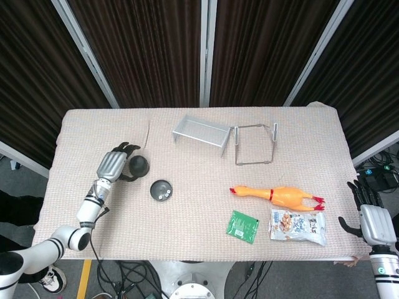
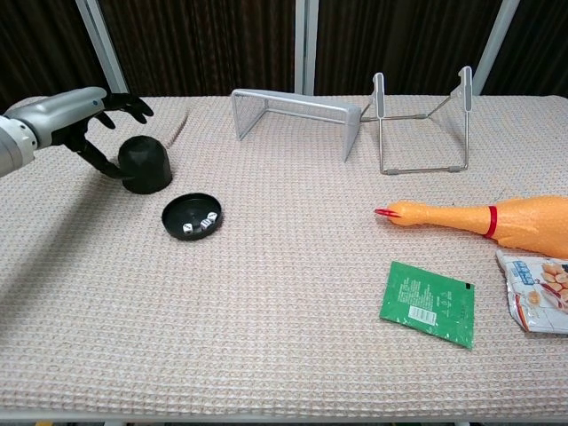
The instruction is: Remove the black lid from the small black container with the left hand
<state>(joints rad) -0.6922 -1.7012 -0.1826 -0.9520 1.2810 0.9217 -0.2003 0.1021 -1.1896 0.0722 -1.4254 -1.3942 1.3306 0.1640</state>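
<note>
Letting go now: my left hand (image 2: 89,120) has fingers spread, thumb touching the lid (image 2: 145,165), which sits on the tabletop (image 2: 284,355) just beside the open container (image 2: 192,214). I'd lift straight up so nothing tips.

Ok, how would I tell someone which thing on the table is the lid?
Look at the table's left end, by the left hand. The black lid stands there, beside the small black container. It is the tall dome; the container is a flat dish holding small white pieces.
</note>
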